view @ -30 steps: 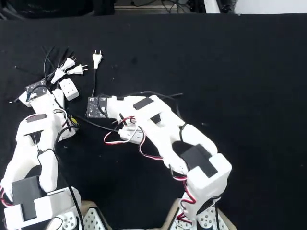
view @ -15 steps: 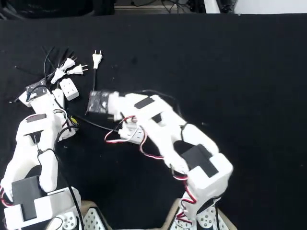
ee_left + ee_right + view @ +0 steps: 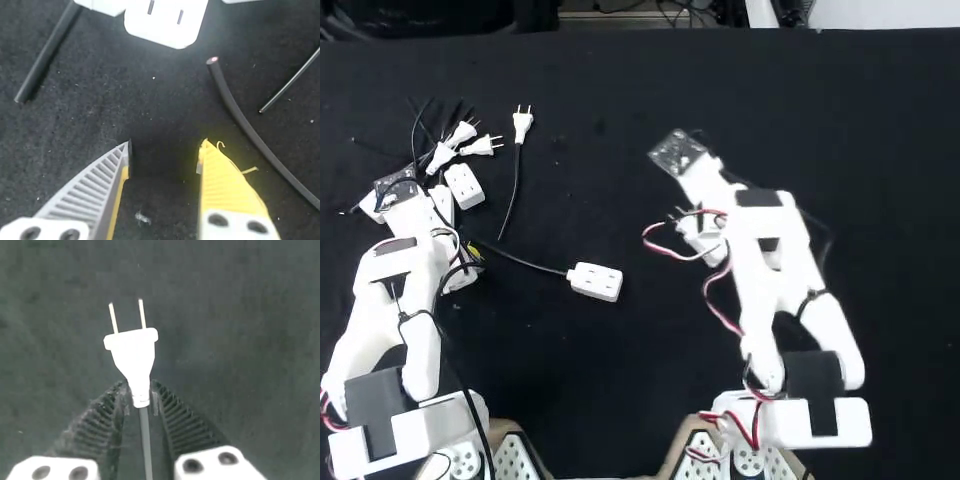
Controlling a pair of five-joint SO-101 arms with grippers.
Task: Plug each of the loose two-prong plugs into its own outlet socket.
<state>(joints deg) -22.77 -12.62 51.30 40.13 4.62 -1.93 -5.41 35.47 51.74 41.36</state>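
- One two-prong plug (image 3: 131, 347) sits in my right gripper (image 3: 137, 390), over the middle of the tabletop (image 3: 880, 120) toward its far edge; the jaws are pinched narrow on the neck just behind the body; that leaves both prongs free and pointing straight ahead, as I'd want for pushing into slots.
- Four more loose plugs (image 3: 523, 120) lie near the far left corner, three with their cords bunched together, the fourth apart to the right; none is in a socket.
- The small outlet block (image 3: 465, 185) lies just beside that cluster, on its near-edge side; my left gripper (image 3: 164, 155) is low over the tabletop just short of it, jaws moderately apart with nothing between them; I judge it is parked there to steady the block when a plug goes in.
- The outlet strip (image 3: 595, 281) lies left of the middle, its black cord (image 3: 520, 262) running toward the left arm; its sockets look empty, as far as I can tell.
- I judge the job barely begun; the held plug needs carrying to a socket and its prongs lining up with the slots; the risk is the plug twisting in so narrow a grip.
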